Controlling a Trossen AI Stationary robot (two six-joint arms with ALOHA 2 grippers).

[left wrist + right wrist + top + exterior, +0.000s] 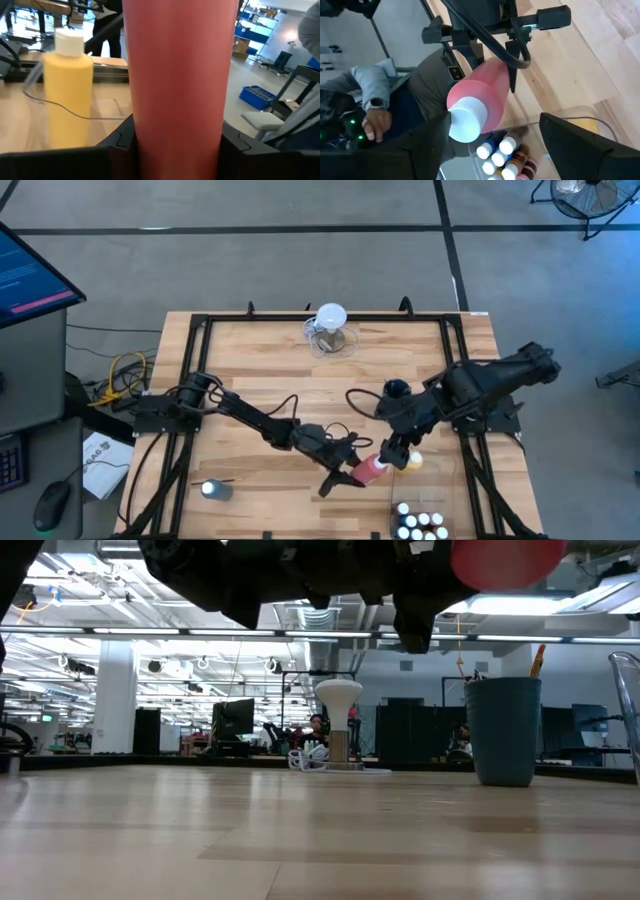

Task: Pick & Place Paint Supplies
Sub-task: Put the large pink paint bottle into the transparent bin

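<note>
A pink-red squeeze bottle (372, 468) is clamped in the left tool (357, 471), lifted off the bench (260, 370). The right tool (397, 450), fingers spread wide and empty, sits just beside its white cap. A yellow squeeze bottle (413, 462) stands just beyond. Small white-capped paint bottles (418, 523) are already gathered nearby; the placing looks partly done. Only the right wrist view shows a person's hand (376, 121); only the high and low views show a blue-grey cup (503, 730).
</note>
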